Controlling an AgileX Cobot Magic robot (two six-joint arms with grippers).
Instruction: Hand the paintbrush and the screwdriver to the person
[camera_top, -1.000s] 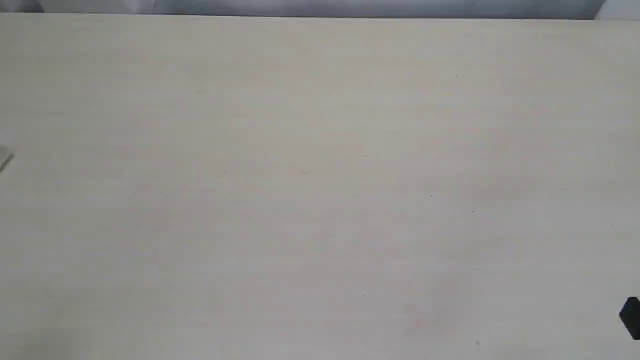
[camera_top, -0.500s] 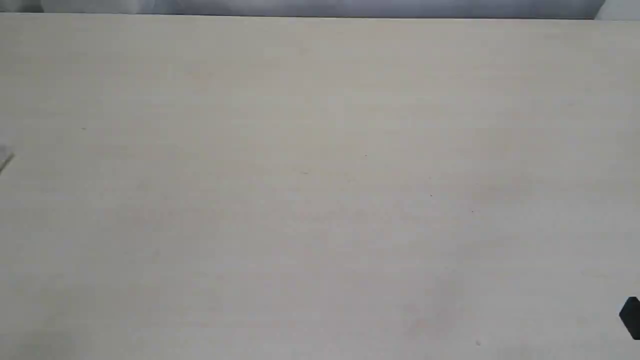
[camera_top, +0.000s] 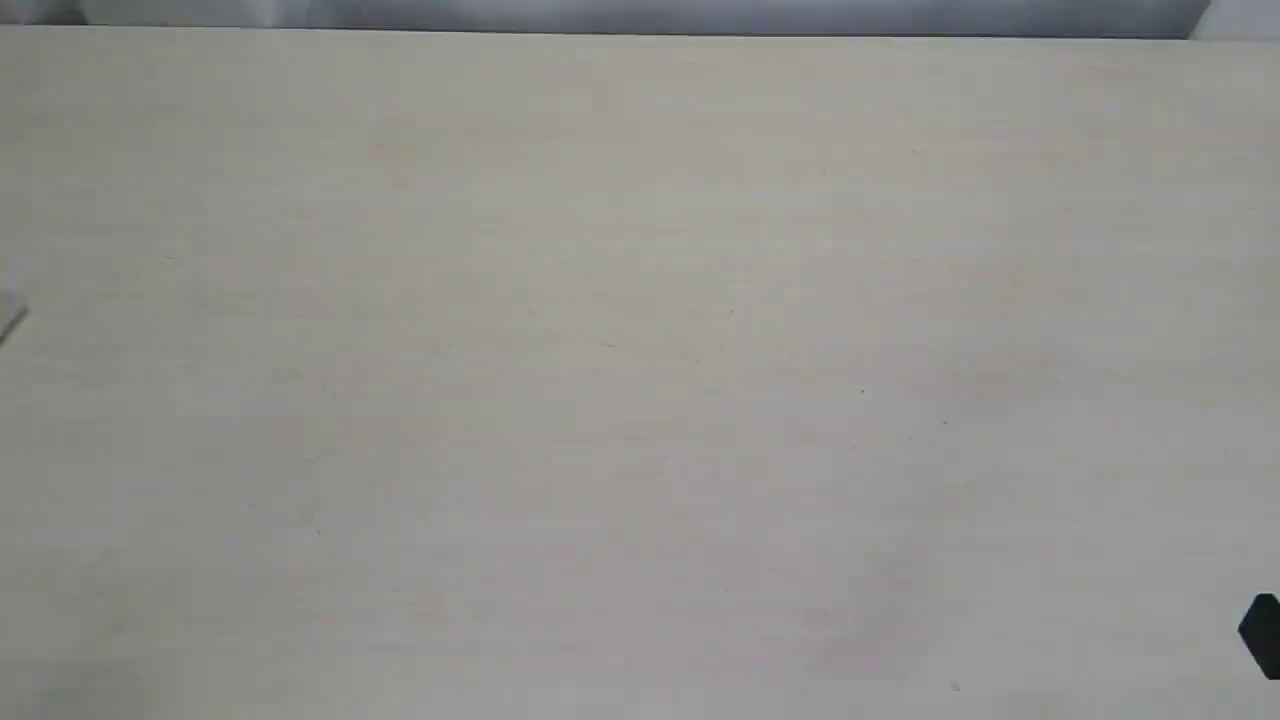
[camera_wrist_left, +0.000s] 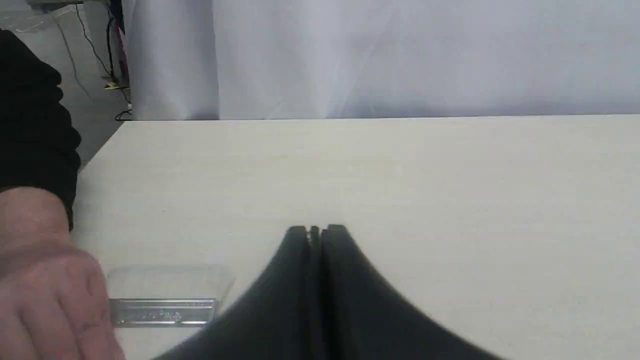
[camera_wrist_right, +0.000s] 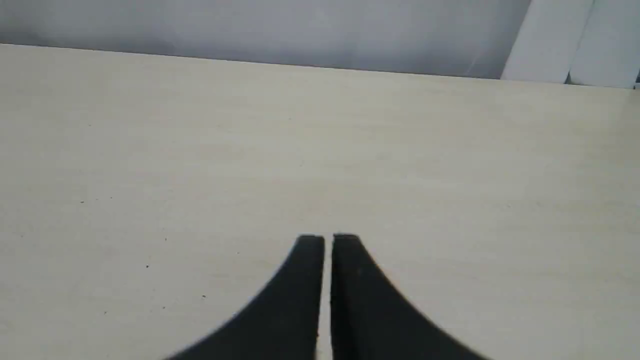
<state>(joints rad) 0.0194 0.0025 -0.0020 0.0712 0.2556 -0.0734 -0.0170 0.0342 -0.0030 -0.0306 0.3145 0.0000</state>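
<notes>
In the left wrist view a clear plastic box lies flat on the table, showing raised lettering on its front. The person's hand (camera_wrist_left: 45, 285), with a dark sleeve (camera_wrist_left: 30, 125) behind it, covers the box's left end. I cannot tell whether the hand grips it. My left gripper (camera_wrist_left: 316, 230) is shut and empty, a short way beside the box. My right gripper (camera_wrist_right: 327, 237) is shut over bare table, holding nothing. In the exterior view only a black corner of it (camera_top: 1262, 635) shows at the right edge. The paintbrush and the screwdriver are out of view.
The pale wooden table (camera_top: 640, 350) fills the exterior view, and a thin pale sliver (camera_top: 10, 318) pokes in at its left edge. A white curtain (camera_wrist_left: 400, 55) hangs behind the far table edge. Cables lie on the floor (camera_wrist_left: 95, 55) off one table corner.
</notes>
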